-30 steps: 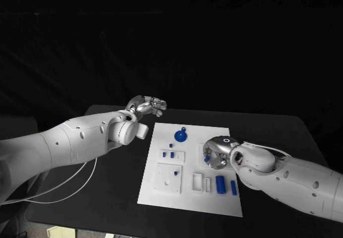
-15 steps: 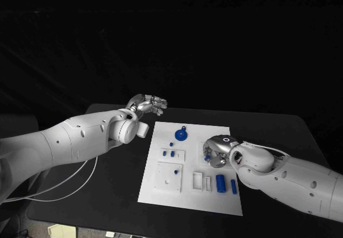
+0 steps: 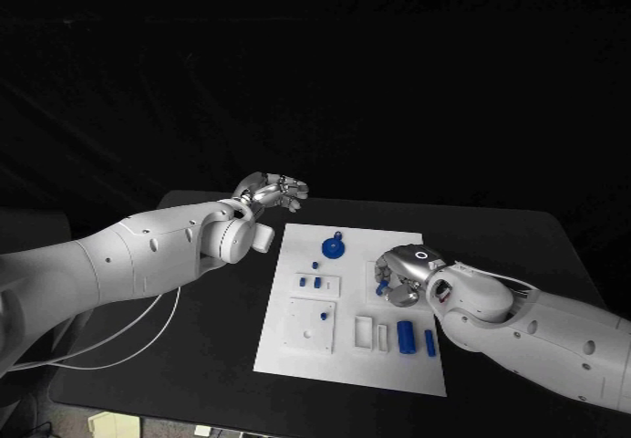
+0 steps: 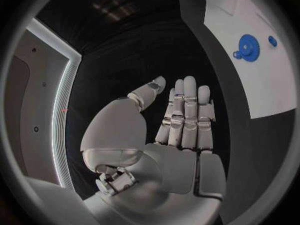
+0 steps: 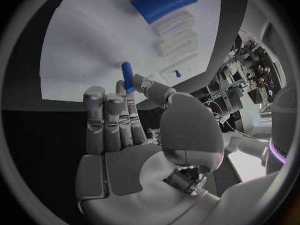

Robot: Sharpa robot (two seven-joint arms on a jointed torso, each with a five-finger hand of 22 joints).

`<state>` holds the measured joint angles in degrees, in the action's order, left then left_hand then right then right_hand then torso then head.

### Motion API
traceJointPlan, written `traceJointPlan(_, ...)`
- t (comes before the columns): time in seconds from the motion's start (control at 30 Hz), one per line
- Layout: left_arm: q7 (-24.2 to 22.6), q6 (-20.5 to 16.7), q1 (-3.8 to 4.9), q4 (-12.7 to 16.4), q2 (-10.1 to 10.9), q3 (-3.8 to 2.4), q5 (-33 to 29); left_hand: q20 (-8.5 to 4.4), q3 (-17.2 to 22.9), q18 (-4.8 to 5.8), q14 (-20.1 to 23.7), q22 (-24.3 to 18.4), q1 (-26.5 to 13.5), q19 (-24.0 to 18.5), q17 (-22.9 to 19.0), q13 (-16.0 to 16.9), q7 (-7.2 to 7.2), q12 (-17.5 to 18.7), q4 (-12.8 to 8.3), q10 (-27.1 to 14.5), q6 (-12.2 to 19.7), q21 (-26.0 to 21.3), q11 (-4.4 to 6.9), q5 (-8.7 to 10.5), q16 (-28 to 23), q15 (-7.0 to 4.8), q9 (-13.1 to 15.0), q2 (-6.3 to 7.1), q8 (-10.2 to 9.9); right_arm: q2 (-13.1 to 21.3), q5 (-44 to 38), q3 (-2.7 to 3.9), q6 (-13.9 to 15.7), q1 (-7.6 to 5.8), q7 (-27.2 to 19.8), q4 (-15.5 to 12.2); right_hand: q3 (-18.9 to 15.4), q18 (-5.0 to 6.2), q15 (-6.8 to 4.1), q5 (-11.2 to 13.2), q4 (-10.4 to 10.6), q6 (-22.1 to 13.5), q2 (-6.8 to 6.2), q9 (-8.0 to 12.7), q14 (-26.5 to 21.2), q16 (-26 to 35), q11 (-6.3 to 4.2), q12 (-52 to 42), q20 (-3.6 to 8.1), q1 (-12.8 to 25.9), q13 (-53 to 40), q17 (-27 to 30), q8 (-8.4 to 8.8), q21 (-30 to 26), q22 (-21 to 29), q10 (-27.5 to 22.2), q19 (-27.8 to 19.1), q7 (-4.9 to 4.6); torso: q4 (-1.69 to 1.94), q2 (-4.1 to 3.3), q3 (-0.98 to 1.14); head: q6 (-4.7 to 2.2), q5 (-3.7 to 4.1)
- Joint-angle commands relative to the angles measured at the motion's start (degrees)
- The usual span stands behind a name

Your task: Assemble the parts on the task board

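Observation:
The white task board [image 3: 296, 358] lies in the middle of the black table. My right hand [image 3: 399, 275] hovers over the board's right half and pinches a small blue peg [image 5: 127, 76] between thumb and a finger; the peg [image 3: 381, 291] shows under the hand. On the board are a blue gear [image 3: 333, 246], small blue pieces [image 3: 309, 284], a thick blue cylinder [image 3: 408, 336] and a thin blue bar [image 3: 430, 343]. My left hand [image 3: 271, 193] hangs off the board past its far left corner, fingers stretched out, holding nothing [image 4: 185, 116].
White raised blocks with slots [image 3: 369, 334] and a holed block [image 3: 310, 328] sit on the board's near half. Black table [image 3: 512, 246] stretches to the right of the board. A white cable [image 3: 131, 351] trails under my left arm.
My right hand has shifted very slightly over the board with the peg still pinched. The left arm has stayed where it was.

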<state>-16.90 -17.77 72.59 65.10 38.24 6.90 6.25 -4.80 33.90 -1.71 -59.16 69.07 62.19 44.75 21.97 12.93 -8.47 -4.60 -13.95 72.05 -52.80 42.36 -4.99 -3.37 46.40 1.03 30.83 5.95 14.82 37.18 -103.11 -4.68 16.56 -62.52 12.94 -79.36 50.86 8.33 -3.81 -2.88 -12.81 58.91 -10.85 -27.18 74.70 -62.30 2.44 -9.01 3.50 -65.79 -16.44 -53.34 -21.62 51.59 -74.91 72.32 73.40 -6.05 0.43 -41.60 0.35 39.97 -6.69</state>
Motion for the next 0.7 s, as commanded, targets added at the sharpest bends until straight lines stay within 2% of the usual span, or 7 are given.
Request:
traceJointPlan(0.03,-0.7,0.8,0.06,0.1,-0.2,-0.05,-0.3,0.17,-0.2,-1.01,-0.4,0.1,-0.5,0.0,0.1,-0.1,-0.1,0.1,0.3,0.1,0.2,-0.2,-0.4,0.11,-0.3,-0.02,-0.1,-0.19,0.3,1.0,-0.3,2.28,1.9,-0.1,0.0,-2.3,0.5,6.68,-0.35,0.1,0.1,0.4,-0.28,-0.3,0.0,-0.2,-0.2,-0.4,0.31,-0.4,-1.0,0.1,-0.29,0.4,-1.0,2.1,0.4,0.03,0.01,0.0,0.01,0.0,-0.04)
traceJointPlan(0.07,-0.7,0.8,0.06,0.0,-0.2,-0.05,-0.3,0.17,-0.2,-1.01,-0.4,0.1,-0.5,0.0,0.1,-0.1,-0.1,0.1,0.3,0.1,0.2,-0.2,-0.4,0.11,-0.3,-0.02,-0.1,-0.19,0.3,1.3,0.1,3.0,1.9,-0.1,-0.1,-3.0,0.5,6.67,-0.36,0.1,0.1,0.4,-0.32,-0.3,0.0,-0.2,-0.21,-0.4,0.33,-0.4,-1.0,0.1,-0.3,0.4,-1.0,2.1,0.4,0.05,0.02,-0.03,0.04,-0.04,-0.04)
traceJointPlan(0.17,-0.7,0.7,0.06,0.0,-0.2,-0.05,-0.3,0.17,-0.2,-1.0,-0.4,0.1,-0.6,0.0,0.1,-0.1,-0.1,0.1,0.3,0.1,0.2,-0.2,-0.4,0.12,-0.3,-0.02,-0.1,-0.2,0.3,2.2,0.8,4.21,2.1,-0.12,-0.2,-4.8,0.7,6.67,-0.38,0.1,0.1,0.4,-0.41,-0.3,0.0,-0.2,-0.23,-0.4,0.35,-0.3,-1.1,0.1,-0.31,0.4,-0.9,2.2,0.4,0.07,-0.08,0.0,0.07,-0.08,-0.26)
traceJointPlan(0.23,-0.7,0.7,0.06,0.0,-0.2,-0.05,-0.3,0.17,-0.2,-1.0,-0.4,0.1,-0.6,0.0,0.1,-0.1,-0.1,0.1,0.3,0.1,0.2,-0.2,-0.4,0.12,-0.3,-0.02,-0.1,-0.2,0.3,2.5,1.6,4.7,2.2,-0.12,-0.3,-5.9,0.7,6.67,-0.38,0.1,0.2,0.4,-0.44,-0.3,0.1,-0.2,-0.23,-0.4,0.36,-0.3,-1.1,0.1,-0.31,0.4,-0.9,2.2,0.4,0.07,-0.16,0.05,0.01,-0.13,-0.33)
traceJointPlan(0.3,-0.7,0.8,0.06,-0.1,-0.3,-0.05,-0.3,0.17,-0.2,-1.0,-0.4,0.1,-0.6,0.0,0.1,-0.1,-0.1,0.1,0.3,0.1,0.2,-0.2,-0.4,0.12,-0.3,-0.02,-0.1,-0.2,0.3,2.3,2.1,4.71,2.2,-0.12,-0.5,-6.6,0.7,6.67,-0.38,0.1,0.2,0.5,-0.45,-0.3,0.1,-0.2,-0.23,-0.4,0.37,-0.3,-1.1,0.1,-0.31,0.4,-0.9,2.2,0.4,0.08,-0.18,0.06,-0.07,-0.19,-0.35)
traceJointPlan(0.47,-0.7,0.8,0.06,-0.4,-0.6,-0.05,-0.3,0.17,-0.2,-1.01,-0.4,0.1,-0.5,0.0,0.2,-0.1,-0.1,0.1,0.3,0.1,0.2,-0.3,-0.4,0.12,-0.4,-0.02,-0.1,-0.2,0.3,-0.8,2.9,4.65,1.6,-0.09,-1.3,-7.1,0.8,6.67,-0.39,0.1,0.2,0.5,-0.44,-0.3,0.1,-0.2,-0.23,-0.4,0.37,-0.3,-1.1,0.1,-0.3,0.4,-0.9,2.2,0.4,0.07,-0.1,-0.06,0.06,-0.1,-0.62)
traceJointPlan(0.7,-0.6,1.0,0.06,-0.6,-1.3,-0.05,-0.3,0.17,-0.2,-1.01,-0.4,0.1,-0.5,0.0,0.2,-0.1,-0.1,0.0,0.3,0.1,0.2,-0.3,-0.39,0.12,-0.4,-0.02,-0.1,-0.22,0.4,-6.3,1.4,2.84,0.7,1.5,-1.6,-6.1,0.9,6.67,-0.37,0.0,0.2,0.4,-0.37,-0.3,0.1,-0.2,-0.21,-0.3,0.37,-0.2,-1.1,0.2,-0.24,0.3,-0.9,2.1,0.4,0.05,0.11,-0.05,-0.02,-0.16,-0.83)
